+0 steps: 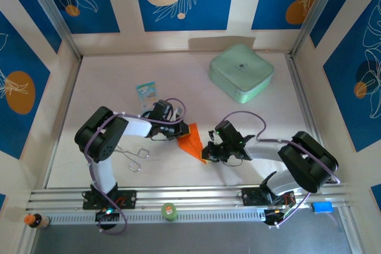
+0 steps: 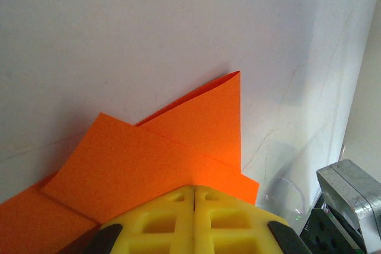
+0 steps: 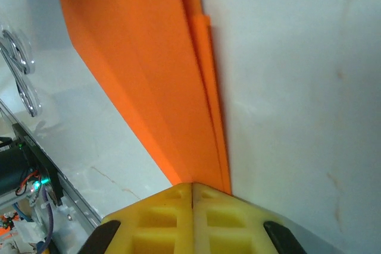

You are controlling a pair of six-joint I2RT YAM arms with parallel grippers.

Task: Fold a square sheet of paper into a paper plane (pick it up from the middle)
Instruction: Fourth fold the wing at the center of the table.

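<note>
The orange paper plane (image 1: 193, 141) lies flat on the white table between the two arms, folded into a narrow dart with layered flaps. My left gripper (image 1: 180, 132) is shut, and its yellow fingertips rest on top of the wide folded end (image 2: 149, 159); the closed tips (image 2: 194, 187) meet in a tight seam. My right gripper (image 1: 208, 151) is shut too, its tips (image 3: 192, 184) pressing on the narrow end of the paper (image 3: 149, 69), whose long creases run away from the camera.
A mint-green box (image 1: 241, 72) sits at the back right. A small blue-and-white packet (image 1: 146, 90) lies behind the left arm. Metal ring-handled tongs (image 1: 134, 154) lie near the left arm's base. The rail holds a green roll (image 1: 169, 211).
</note>
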